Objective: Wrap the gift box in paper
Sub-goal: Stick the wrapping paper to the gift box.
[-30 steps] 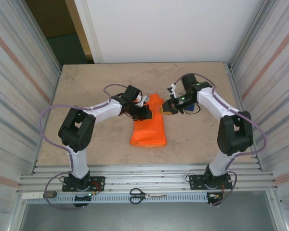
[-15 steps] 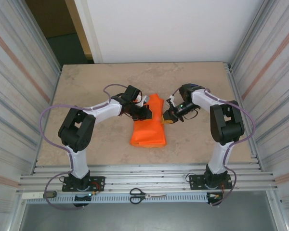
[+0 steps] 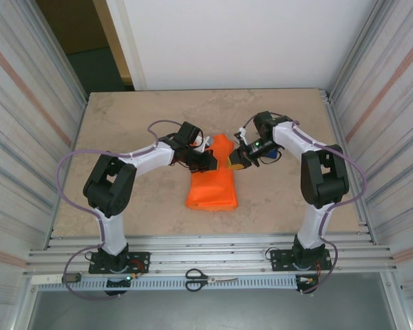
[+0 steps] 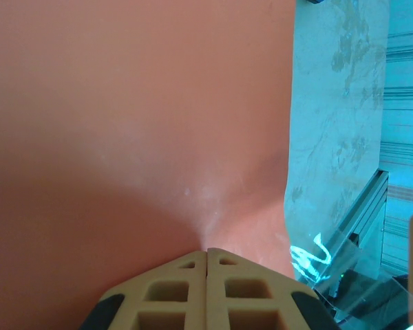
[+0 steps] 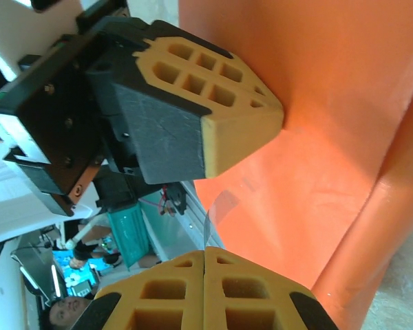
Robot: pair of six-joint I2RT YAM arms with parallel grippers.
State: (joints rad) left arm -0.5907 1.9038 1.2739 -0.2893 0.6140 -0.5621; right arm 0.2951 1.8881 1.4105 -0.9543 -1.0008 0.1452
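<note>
Beige marbled tabletop, pretty evenly lit; ribbed metal walls on the left and right; plain white panel at the back; dark doorway far left; aluminium rails along the near edge.

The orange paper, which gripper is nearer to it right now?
Left. The left gripper is shut, with its tips pressed onto the paper. The right gripper, shut on a clear tape strip, sits beside the paper's right edge; contact unclear.

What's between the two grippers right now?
The far end of the paper lies between the left gripper and right gripper, seen in the top view.
</note>
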